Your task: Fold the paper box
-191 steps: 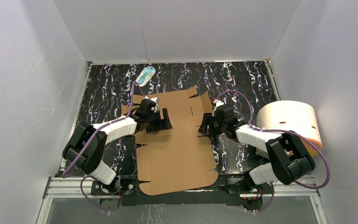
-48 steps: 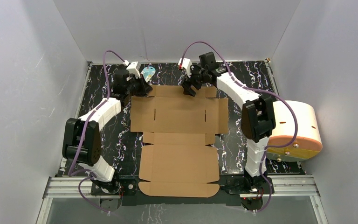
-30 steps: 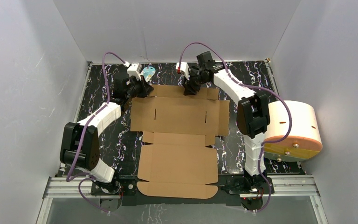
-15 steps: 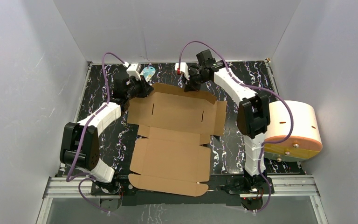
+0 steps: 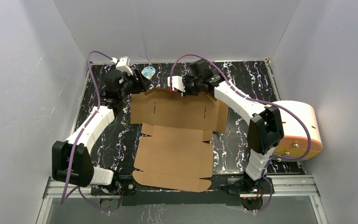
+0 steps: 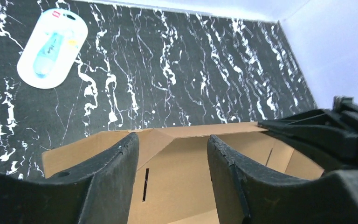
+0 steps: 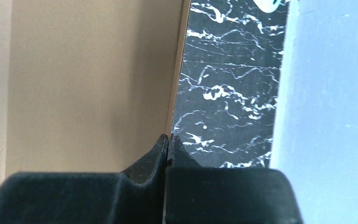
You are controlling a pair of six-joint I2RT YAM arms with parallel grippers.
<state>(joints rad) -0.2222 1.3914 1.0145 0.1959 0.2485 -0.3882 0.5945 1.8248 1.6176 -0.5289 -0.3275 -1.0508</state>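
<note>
The paper box (image 5: 177, 135), a large plain brown die-cut sheet of corrugated cardboard with flaps and slits, is spread open on the black, white-veined marbled table (image 5: 247, 79). Its near end lies close to the arm bases and its far flap is partly raised from the surface. The left hand (image 6: 172, 140) is held at the sheet's far left corner, released, with its black fingers (image 6: 112, 177) parted; the flap's edge is seen between them, ungripped. The right hand (image 7: 168, 138) is clenched at the far edge, where the cardboard rim appears to be pinched between the tips, though the dark seam leaves this uncertain. A small white-and-blue oval packet (image 6: 52, 46) is seen on the table beyond the left hand. A cream cylinder with an orange base (image 5: 298, 126) is placed at the table's right side, apart from the sheet.
</note>
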